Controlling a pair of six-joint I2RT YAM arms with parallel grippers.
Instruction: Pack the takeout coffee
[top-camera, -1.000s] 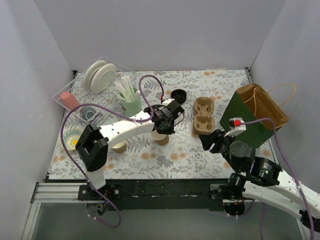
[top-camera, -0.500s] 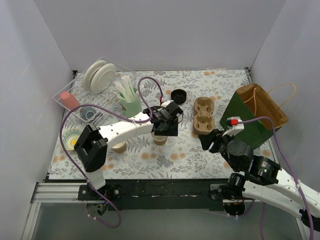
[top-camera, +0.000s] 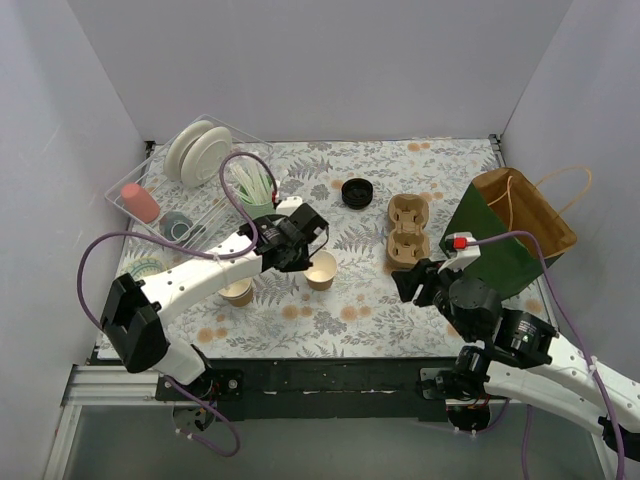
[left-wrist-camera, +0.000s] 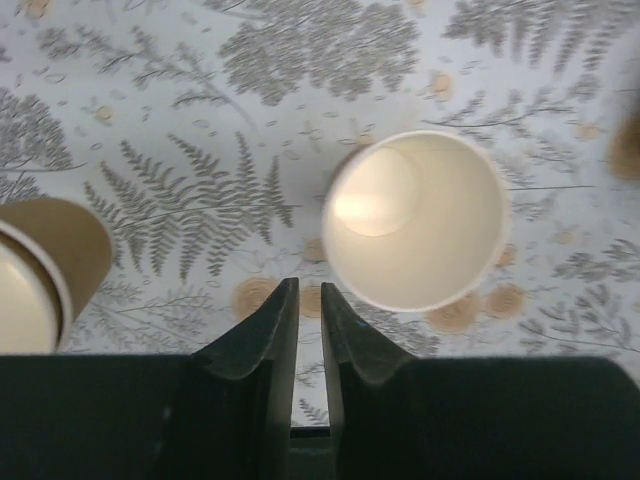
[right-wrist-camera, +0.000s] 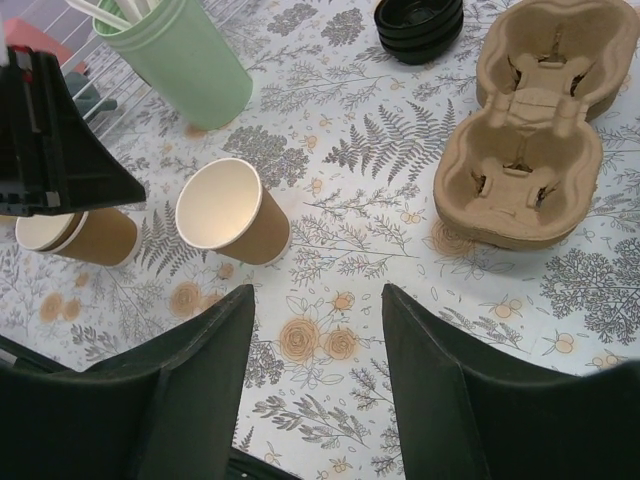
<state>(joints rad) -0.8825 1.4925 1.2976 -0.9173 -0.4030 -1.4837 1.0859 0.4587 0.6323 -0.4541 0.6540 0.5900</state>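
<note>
A small kraft-brown paper cup (top-camera: 321, 270) stands upright on the floral mat, open-topped with no lid on it and white inside (left-wrist-camera: 415, 220); it also shows in the right wrist view (right-wrist-camera: 232, 212). A stack of black lids (top-camera: 357, 192) lies apart at the back. My left gripper (top-camera: 303, 257) is just left of the cup, not touching it, its jaws (left-wrist-camera: 309, 290) nearly together and empty. My right gripper (top-camera: 413, 284) is open and empty (right-wrist-camera: 315, 300), high over the mat, right of the cup. The brown paper bag (top-camera: 515, 232) stands open at the right.
A moulded-pulp cup carrier (top-camera: 408, 232) lies between the cup and the bag. A mint-green cup of straws (top-camera: 258, 205) stands behind my left gripper. More kraft cups (top-camera: 238, 292) sit left of the cup. A clear rack with white plates (top-camera: 197, 152) is at the back left.
My left gripper has drawn back to the left from above the cup, and the arm's elbow has swung left. The cup now stands uncovered. The right arm has barely moved.
</note>
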